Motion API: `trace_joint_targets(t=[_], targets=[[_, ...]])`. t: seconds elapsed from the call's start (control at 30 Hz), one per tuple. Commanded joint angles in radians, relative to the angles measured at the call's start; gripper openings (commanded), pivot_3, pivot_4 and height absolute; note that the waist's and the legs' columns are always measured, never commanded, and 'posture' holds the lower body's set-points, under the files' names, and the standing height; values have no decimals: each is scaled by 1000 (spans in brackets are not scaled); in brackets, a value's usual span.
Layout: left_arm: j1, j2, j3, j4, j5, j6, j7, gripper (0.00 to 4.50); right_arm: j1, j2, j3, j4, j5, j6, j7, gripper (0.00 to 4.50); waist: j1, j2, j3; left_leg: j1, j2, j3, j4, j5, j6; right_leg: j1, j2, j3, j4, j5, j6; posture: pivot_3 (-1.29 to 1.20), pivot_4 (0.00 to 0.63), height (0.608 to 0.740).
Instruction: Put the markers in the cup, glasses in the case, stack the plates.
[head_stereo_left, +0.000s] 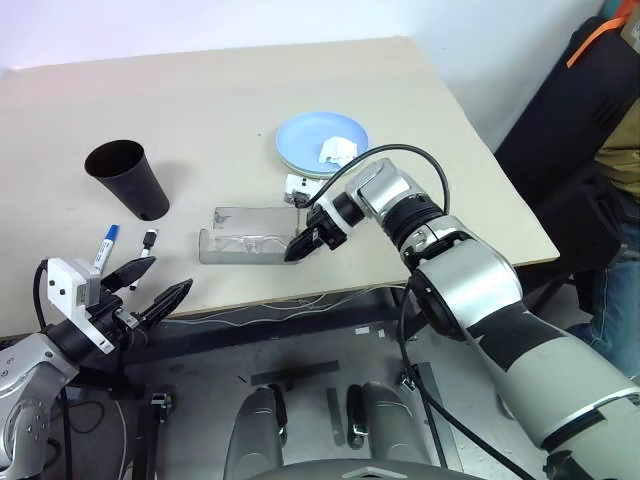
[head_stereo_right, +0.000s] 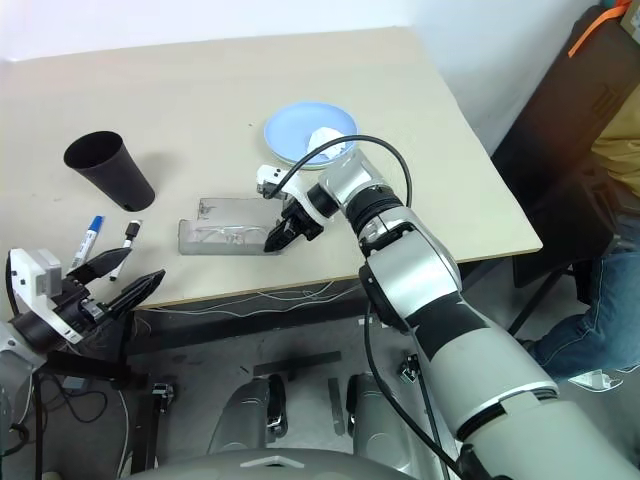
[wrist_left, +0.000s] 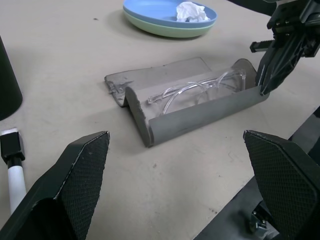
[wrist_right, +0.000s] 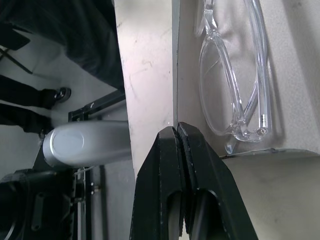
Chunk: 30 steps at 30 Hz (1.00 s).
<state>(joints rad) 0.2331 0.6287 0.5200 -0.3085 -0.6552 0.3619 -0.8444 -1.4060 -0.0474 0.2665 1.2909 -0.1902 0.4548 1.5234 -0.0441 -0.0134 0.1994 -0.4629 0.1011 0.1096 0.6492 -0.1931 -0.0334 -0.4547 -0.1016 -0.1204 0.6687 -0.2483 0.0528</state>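
The grey case (head_stereo_left: 246, 237) lies open near the table's front edge, with the clear glasses (wrist_left: 197, 90) resting inside it. My right gripper (head_stereo_left: 296, 250) is shut on the case's edge, its tip at the case's right end beside the glasses (wrist_right: 230, 75). The black cup (head_stereo_left: 127, 178) stands upright at the left. In front of it lie two markers, one blue-capped (head_stereo_left: 106, 246) and one black-capped (head_stereo_left: 149, 240). My left gripper (head_stereo_left: 170, 272) hangs open just off the front edge, near the markers. The light blue plate (head_stereo_left: 310, 135) sits on the pale green plate (wrist_left: 165, 31).
A crumpled white tissue (head_stereo_left: 337, 150) lies on the top plate. White cables run under the table's front edge (head_stereo_left: 290, 300). A person in jeans (head_stereo_left: 615, 290) and a black bag (head_stereo_left: 570, 130) are past the table's right side.
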Motion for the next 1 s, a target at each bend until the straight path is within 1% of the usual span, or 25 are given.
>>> trace_joint_targets(t=[0.03, 0.23, 0.27, 0.3, 0.33, 0.47, 0.67, 0.77, 0.87, 0.93, 1.0], targets=[[4, 4, 3, -20, -1, -17, -4, 4500, 5, -7, 9, -24, -2, 9, 31, 18, 0, 0, 0, 0, 0, 0, 0, 0, 0, 0, 0, 0, 0, 0, 0, 0, 150, 706], [2, 6, 2, -16, 5, -18, -5, 4500, 10, -6, 13, -26, -6, 7, 40, 18, 0, 0, 0, 0, 0, 0, 0, 0, 0, 0, 0, 0, 0, 0, 0, 0, 150, 706], [2, 6, 3, -15, 6, -18, -6, 4500, 10, -7, 11, -27, -5, 3, 36, 424, 0, 0, 0, 0, 0, 0, 0, 0, 0, 0, 0, 0, 0, 0, 0, 0, 150, 706], [2, 5, 3, -15, 6, -17, -7, 4500, 10, -8, 9, -28, -4, -3, 33, 529, 0, 0, 0, 0, 0, 0, 0, 0, 0, 0, 0, 0, 0, 0, 0, 0, 150, 706], [1, 5, 3, -15, 7, -17, -7, 4500, 8, -10, 5, -28, -1, -3, 32, 825, 0, 0, 0, 0, 0, 0, 0, 0, 0, 0, 0, 0, 0, 0, 0, 0, 150, 706], [0, 5, 3, -16, 6, -15, -6, 4500, -2, -19, -10, -31, 10, -5, 27, 2145, -1, 0, 0, 2, 0, 0, 1, 0, 0, 1, 0, 0, 1, 0, -1, 0, 150, 706], [-1, 5, 3, -13, 3, -12, -7, 4500, -38, -37, -63, -36, 57, 15, 23, 4024, 0, 0, 0, 2, 0, -3, 2, -1, -4, 1, 2, 0, 0, 5, -9, 0, 150, 706], [-4, 5, 3, -10, 2, -11, -8, 4500, -66, -48, -112, -39, 100, 31, 0, 4024, 1, 0, 0, 1, 0, -4, 2, -1, -4, -3, 2, 0, -1, 7, -11, 0, 150, 706], [-9, 3, 2, -8, -2, -9, -6, 4500, -75, -49, -162, -37, 131, 21, -96, 4024, 1, 0, 0, 1, 0, -5, 2, -1, -5, -3, 3, 1, -1, 8, -12, 0, 150, 706], [-19, -3, 7, -7, -14, -3, 1, 4500, -76, -48, -188, -36, 148, 16, -138, 4024, 1, 0, 0, 1, 0, -5, 2, 0, -5, -2, 5, 2, -1, 9, -10, 0, 150, 706], [-23, 0, 12, -7, -18, 2, 3, 4500, -76, -49, -199, -35, 159, 29, -141, 4024, 1, 0, 0, 0, 0, -5, 2, 1, -5, -2, 5, 3, -2, 10, -7, 0, 150, 706]])
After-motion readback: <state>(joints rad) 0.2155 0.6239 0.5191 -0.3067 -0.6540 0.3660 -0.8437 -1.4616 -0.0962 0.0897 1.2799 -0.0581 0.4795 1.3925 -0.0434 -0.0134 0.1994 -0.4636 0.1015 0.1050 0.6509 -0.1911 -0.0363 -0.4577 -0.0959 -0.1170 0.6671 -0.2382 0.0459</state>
